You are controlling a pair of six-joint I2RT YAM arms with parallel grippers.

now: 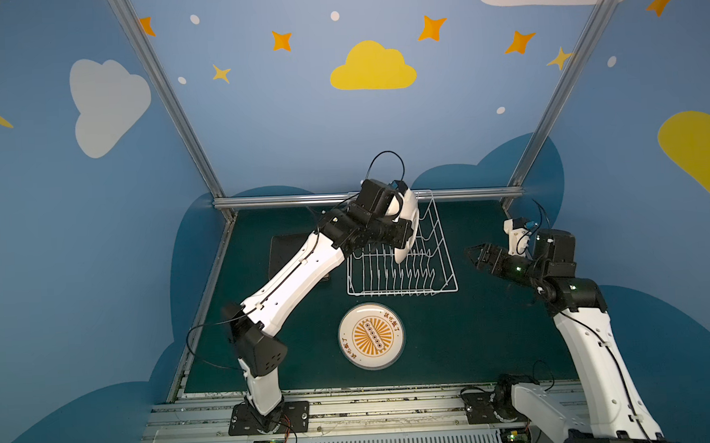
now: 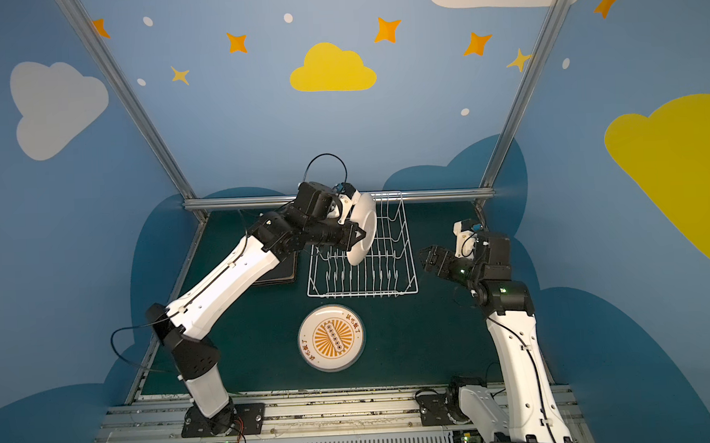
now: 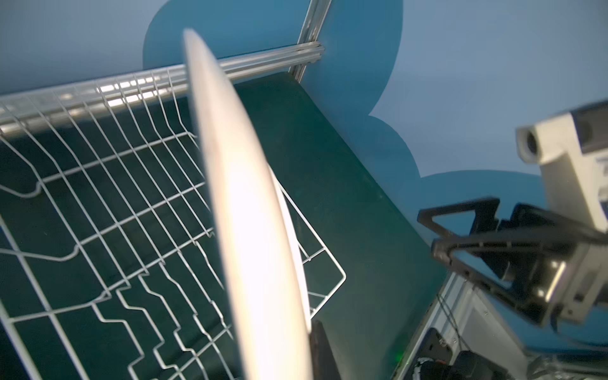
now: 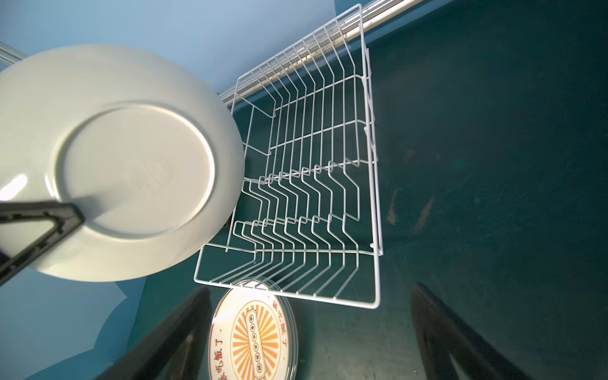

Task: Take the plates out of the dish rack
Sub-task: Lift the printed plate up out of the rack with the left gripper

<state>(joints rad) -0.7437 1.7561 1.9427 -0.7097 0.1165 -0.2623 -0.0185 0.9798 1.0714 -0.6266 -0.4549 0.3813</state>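
Note:
My left gripper (image 1: 403,233) is shut on the rim of a round white plate (image 1: 410,222), held on edge above the back middle part of the dish rack (image 1: 444,268). In the right wrist view the plate's plain white back (image 4: 131,164) shows, with one left finger (image 4: 49,220) across it. No plate stands among the rack's tines (image 4: 296,204). A stack of round plates with an orange sunburst centre (image 1: 370,336) lies flat in front of the rack. My right gripper (image 1: 470,255) hovers open to the right of the rack, holding nothing.
A stack of black rounded-square plates (image 1: 284,250) lies left of the rack, partly under my left arm. The metal frame rail (image 1: 286,201) runs just behind the rack. Dark green mat (image 1: 473,332) lies bare between the rack and my right arm.

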